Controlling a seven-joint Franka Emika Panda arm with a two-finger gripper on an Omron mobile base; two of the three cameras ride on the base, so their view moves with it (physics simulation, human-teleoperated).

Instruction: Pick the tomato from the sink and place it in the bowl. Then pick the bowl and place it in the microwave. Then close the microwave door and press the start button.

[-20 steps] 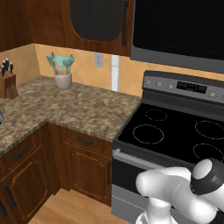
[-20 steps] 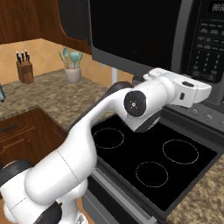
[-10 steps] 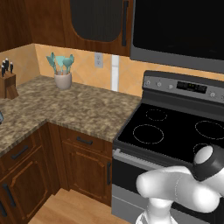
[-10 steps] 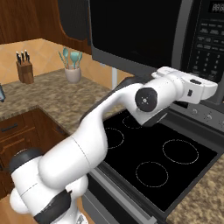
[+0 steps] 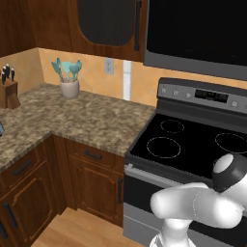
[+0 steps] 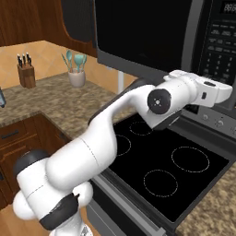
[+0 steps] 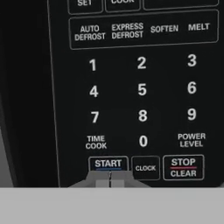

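Observation:
The microwave (image 5: 198, 34) hangs above the stove, and its door (image 6: 138, 32) with the black glass window is shut. In the hand view the keypad is close up. The START button (image 7: 108, 163) sits at the bottom left of the pad, beside CLOCK and STOP CLEAR. My gripper (image 7: 110, 180) is shut, its tips pressed together right under the START button, with nothing between them. In the right base view the hand (image 6: 216, 92) reaches to the right, up against the control panel (image 6: 221, 41). The tomato, the sink and the bowl are out of view.
The black-topped stove (image 5: 193, 140) lies below the arm, with its knob panel (image 6: 216, 122) just under the hand. On the granite counter (image 5: 72, 116) to the left stand a white utensil holder (image 5: 69, 87) and a knife block (image 5: 7, 91). Wooden cabinets run below.
The hand has moved to the right, closer to the microwave's control panel. The gripper has stayed shut.

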